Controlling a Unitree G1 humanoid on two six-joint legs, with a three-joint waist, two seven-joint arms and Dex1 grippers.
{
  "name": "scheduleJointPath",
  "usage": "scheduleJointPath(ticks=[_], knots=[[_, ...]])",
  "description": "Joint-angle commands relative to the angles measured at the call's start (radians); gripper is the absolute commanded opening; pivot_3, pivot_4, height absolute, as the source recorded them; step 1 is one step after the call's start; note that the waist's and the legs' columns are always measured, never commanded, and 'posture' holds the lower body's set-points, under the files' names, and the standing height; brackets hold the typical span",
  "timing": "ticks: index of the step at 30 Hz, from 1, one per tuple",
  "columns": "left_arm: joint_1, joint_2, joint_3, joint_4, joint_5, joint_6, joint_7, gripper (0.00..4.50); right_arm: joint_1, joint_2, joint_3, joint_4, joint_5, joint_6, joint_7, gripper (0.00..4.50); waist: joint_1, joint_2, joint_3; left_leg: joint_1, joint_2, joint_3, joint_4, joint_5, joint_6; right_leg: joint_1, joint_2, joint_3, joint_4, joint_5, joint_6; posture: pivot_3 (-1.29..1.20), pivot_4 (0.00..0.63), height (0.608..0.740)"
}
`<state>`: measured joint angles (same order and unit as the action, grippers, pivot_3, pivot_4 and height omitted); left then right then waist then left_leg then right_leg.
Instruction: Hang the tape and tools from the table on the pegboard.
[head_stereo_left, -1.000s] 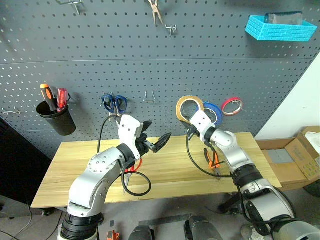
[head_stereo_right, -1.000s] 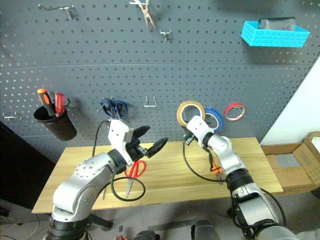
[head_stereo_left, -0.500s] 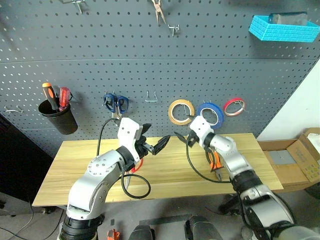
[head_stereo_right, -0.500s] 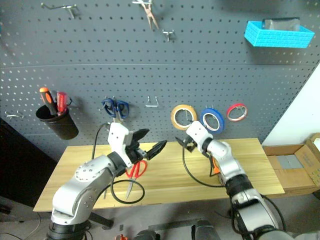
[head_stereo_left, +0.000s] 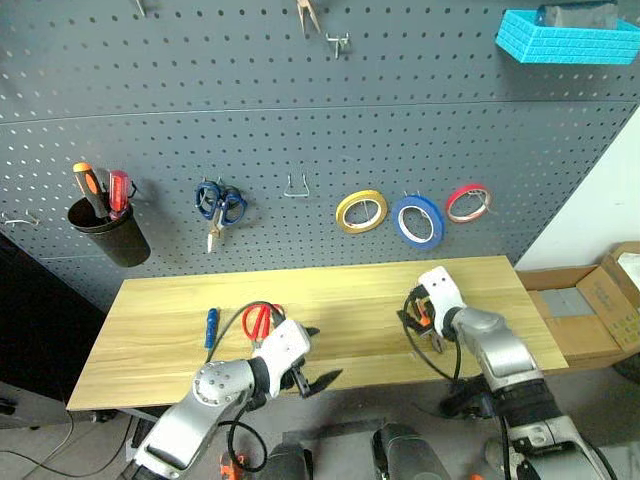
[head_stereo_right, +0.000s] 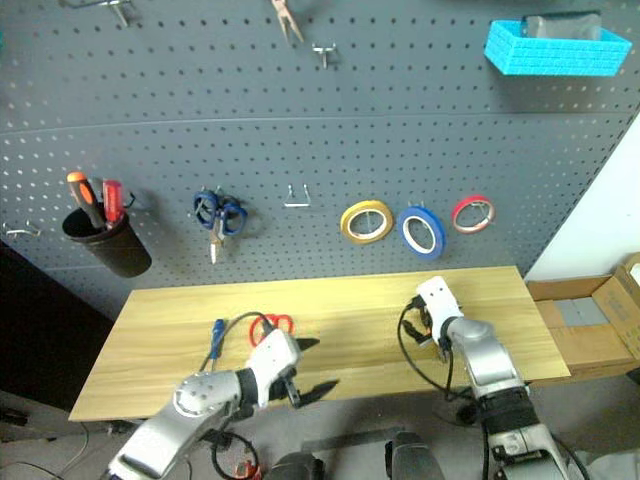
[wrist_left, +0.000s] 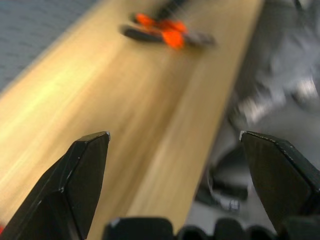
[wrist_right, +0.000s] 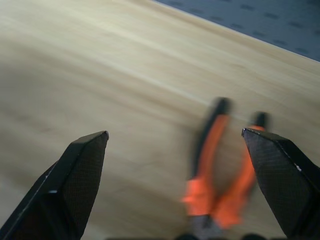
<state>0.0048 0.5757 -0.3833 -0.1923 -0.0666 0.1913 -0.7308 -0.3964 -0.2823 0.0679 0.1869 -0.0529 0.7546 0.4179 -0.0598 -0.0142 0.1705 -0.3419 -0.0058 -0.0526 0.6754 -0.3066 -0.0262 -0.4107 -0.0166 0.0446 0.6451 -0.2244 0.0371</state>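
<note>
On the pegboard (head_stereo_left: 300, 110), seen from our head cameras, the yellow-tan tape (head_stereo_left: 362, 211) hangs on a hook beside the blue roll (head_stereo_left: 418, 221) and the red roll (head_stereo_left: 468, 203), so we judge that part done. Down on the table (head_stereo_left: 350, 300) lie the red-handled scissors (head_stereo_left: 259, 320) and the small blue-handled screwdriver (head_stereo_left: 211, 327), near our left gripper (head_stereo_left: 312, 381) at the front edge. Our right gripper (head_stereo_left: 418, 318) hangs low over the right end of the table.

From our left wrist, the two black fingers (wrist_left: 82, 175) stand wide apart and empty over the wood, with the orange-and-black pliers (wrist_left: 167, 34) far off.

From our right wrist, the fingers (wrist_right: 75, 177) are spread wide with nothing between them, and the pliers lie on the table just ahead.

We judge the pliers to be the step in hand: next we need to lower the right gripper, straddle the handles and close.
</note>
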Motion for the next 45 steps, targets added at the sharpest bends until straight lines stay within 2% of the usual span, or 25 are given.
scheduleJointPath(ticks=[1, 3, 5, 10, 23, 29, 32, 35, 36, 40, 43, 45], knots=[[-0.087, -0.036, -0.004, 0.039, 0.021, -0.076, -0.026, 4.5, -0.074, 0.03, -0.073, 0.082, 0.031, 0.051, -0.075, 4.45, 0.002, 0.0, 0.003, -0.006, 0.0, 0.0, 0.0, 0.0, 0.0, -0.005, 0.0, 0.0, 0.001, 0.002, 0.003, -0.06, 0.195, 0.74], [-0.111, -0.053, 0.005, 0.052, 0.018, -0.078, -0.032, 4.5, -0.107, 0.041, -0.106, 0.125, 0.039, 0.082, -0.11, 4.45, 0.002, 0.0, 0.008, -0.015, 0.0, -0.001, 0.001, 0.0, 0.0, -0.014, 0.0, -0.001, 0.001, 0.007, 0.0, -0.06, 0.201, 0.74], [-0.114, -0.054, 0.013, 0.055, 0.017, -0.081, -0.039, 4.5, -0.134, 0.056, -0.141, 0.156, 0.055, 0.135, -0.151, 4.45, 0.002, 0.001, 0.013, -0.018, 0.001, -0.003, 0.0, -0.001, 0.001, -0.015, -0.002, -0.002, 0.001, 0.008, 0.0, -0.06, 0.212, 0.74], [-0.069, -0.038, 0.023, 0.012, 0.013, -0.074, -0.047, 4.5, -0.151, 0.059, -0.17, 0.19, 0.057, 0.194, -0.208, 4.45, -0.001, 0.004, 0.024, -0.019, 0.002, -0.005, 0.0, -0.007, 0.011, -0.016, -0.006, -0.001, -0.001, 0.005, 0.002, -0.05, 0.221, 0.74], [0.005, -0.057, 0.05, -0.099, -0.006, 0.017, -0.028, 4.5, -0.232, 0.049, -0.13, 0.344, 0.056, 0.151, -0.194, 4.45, -0.002, 0.006, 0.058, -0.02, 0.001, -0.005, 0.002, -0.007, 0.012, -0.016, -0.007, -0.001, 0.0, 0.004, 0.004, -0.01, 0.254, 0.74], [-0.004, -0.043, 0.044, -0.1, 0.004, 0.024, -0.04, 4.5, -0.38, 0.05, -0.157, 0.562, 0.065, 0.153, -0.214, 4.45, -0.005, 0.003, 0.07, -0.019, 0.001, -0.005, 0.002, -0.007, 0.012, -0.016, -0.006, 0.0, 0.0, 0.004, 0.004, 0.0, 0.27, 0.74], [-0.002, -0.037, 0.045, -0.102, 0.003, 0.037, -0.046, 4.5, -0.428, 0.055, -0.184, 0.628, 0.081, 0.15, -0.23, 3.84, -0.004, 0.003, 0.073, -0.02, 0.001, -0.006, 0.001, -0.007, 0.012, -0.016, -0.007, -0.001, -0.001, 0.004, 0.004, 0.0, 0.267, 0.74], [0.001, -0.032, 0.045, -0.11, -0.002, 0.057, -0.055, 4.5, -0.458, 0.059, -0.2, 0.667, 0.096, 0.153, -0.241, 2.85, -0.003, 0.003, 0.073, -0.02, 0.001, -0.007, 0.001, -0.007, 0.012, -0.016, -0.007, -0.002, -0.001, 0.004, 0.004, 0.0, 0.26, 0.74], [0.002, -0.031, 0.044, -0.114, -0.004, 0.063, -0.056, 4.5, -0.464, 0.06, -0.2, 0.672, 0.099, 0.154, -0.242, 2.71, -0.003, 0.002, 0.073, -0.021, 0.001, -0.007, 0.001, -0.007, 0.012, -0.016, -0.007, -0.002, -0.001, 0.004, 0.004, 0.0, 0.26, 0.74], [-0.002, -0.021, 0.028, -0.125, -0.002, 0.089, -0.073, 4.5, -0.466, 0.06, -0.2, 0.671, 0.102, 0.159, -0.24, 2.71, -0.003, 0.003, 0.073, -0.021, 0.001, -0.007, 0.001, -0.007, 0.012, -0.017, -0.007, -0.002, -0.001, 0.004, 0.004, 0.0, 0.244, 0.74], [-0.003, -0.019, 0.025, -0.14, 0.0, 0.098, -0.08, 4.5, -0.441, 0.048, -0.135, 0.604, 0.084, 0.119, -0.163, 2.71, -0.003, 0.003, 0.073, -0.021, 0.001, -0.008, 0.001, -0.007, 0.012, -0.017, -0.007, -0.002, -0.001, 0.004, 0.004, 0.0, 0.234, 0.74], [0.003, -0.024, 0.043, -0.161, -0.009, 0.106, -0.069, 4.5, -0.405, 0.036, -0.075, 0.495, 0.095, 0.115, -0.062, 2.71, -0.003, 0.003, 0.073, -0.021, 0.001, -0.008, 0.001, -0.007, 0.012, -0.017, -0.007, -0.002, -0.001, 0.004, 0.004, -0.01, 0.223, 0.74]])
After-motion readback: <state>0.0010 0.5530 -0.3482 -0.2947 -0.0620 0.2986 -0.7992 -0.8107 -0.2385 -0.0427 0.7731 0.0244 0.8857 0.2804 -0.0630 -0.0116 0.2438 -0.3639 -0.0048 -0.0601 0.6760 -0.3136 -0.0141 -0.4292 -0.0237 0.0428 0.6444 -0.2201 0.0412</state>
